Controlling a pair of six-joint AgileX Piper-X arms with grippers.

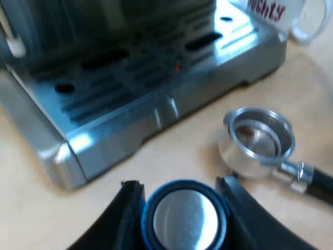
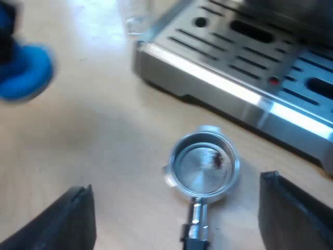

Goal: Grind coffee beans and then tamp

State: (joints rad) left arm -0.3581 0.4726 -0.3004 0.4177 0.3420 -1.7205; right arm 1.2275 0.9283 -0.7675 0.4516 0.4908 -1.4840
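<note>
In the left hand, blue tamper gripped, metal face showing. Just past it the holder lies on the table, basket up, some grounds inside, near the espresso machine. Right hand spread wide, empty, at the holder. Mug beyond the holder, by the machine's corner.

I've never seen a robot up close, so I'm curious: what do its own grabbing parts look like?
Each arm ends in two jaws. On the left gripper they are matte black and plain, broad lower down and narrowing to blunt, squared tips. The right gripper looks the same, with black, flat-sided, wedge-shaped jaws that have angular corners and no markings.
</note>
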